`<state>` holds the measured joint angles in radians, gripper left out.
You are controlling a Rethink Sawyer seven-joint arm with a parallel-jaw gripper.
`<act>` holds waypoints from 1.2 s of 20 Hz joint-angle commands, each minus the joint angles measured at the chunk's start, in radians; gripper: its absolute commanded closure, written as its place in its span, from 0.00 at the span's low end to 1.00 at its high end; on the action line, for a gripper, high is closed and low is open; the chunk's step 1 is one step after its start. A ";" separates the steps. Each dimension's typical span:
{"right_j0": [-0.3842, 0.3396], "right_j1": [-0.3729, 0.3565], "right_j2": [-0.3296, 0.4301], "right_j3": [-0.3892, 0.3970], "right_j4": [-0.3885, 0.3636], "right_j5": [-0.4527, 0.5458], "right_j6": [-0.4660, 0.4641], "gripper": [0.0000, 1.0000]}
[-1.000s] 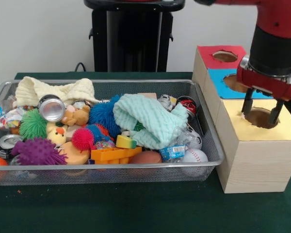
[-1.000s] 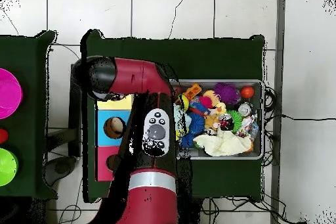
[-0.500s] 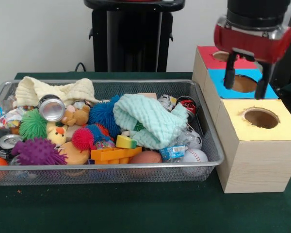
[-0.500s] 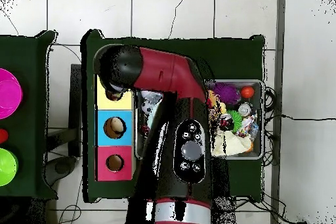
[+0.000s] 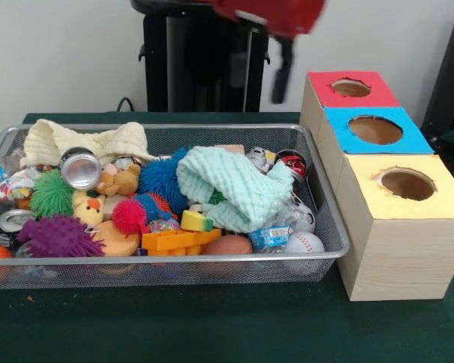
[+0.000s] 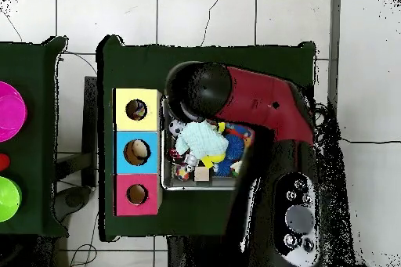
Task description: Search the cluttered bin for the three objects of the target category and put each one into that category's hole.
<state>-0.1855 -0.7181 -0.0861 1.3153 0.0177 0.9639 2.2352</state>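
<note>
Green cloth covers the worktop, and nearest on it the bin holds its clutter along the front rim: a purple spiky ball, an orange block and a baseball. Mid-bin lies the mint-green cloth, bunched over the toys beside a blue spiky ball, with a small teddy and a can to its left; the cream cloth is draped in the far left corner. Neither cloth has been taken, and I cannot find the dotted white one among the clutter, so my guess is that it is already through the hole and two cloths are left to fetch. To the right stands the yellow-topped box with the hole, its opening clear, then the blue hole and the red hole behind it. High over the bin's near side, at the picture's top edge, the hand shows as a blurred red block with one dark finger hanging; whether it is released or clenched I cannot tell, and nothing shows in it. A second ago it hung just over the yellow hole, half a second ago above the blue one; now it has swung across to above the bin's near right corner, while the bin's contents lie unchanged
</note>
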 commanded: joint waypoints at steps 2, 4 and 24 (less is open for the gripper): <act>-0.208 -0.050 0.144 0.320 -0.127 0.010 -0.498 0.00; -0.251 -0.055 0.169 0.377 -0.165 -0.063 -0.527 0.00; -0.378 0.021 0.225 0.395 -0.643 -0.354 -0.546 0.00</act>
<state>-0.5394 -0.7380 0.0120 1.6841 -0.4711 0.6886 2.0057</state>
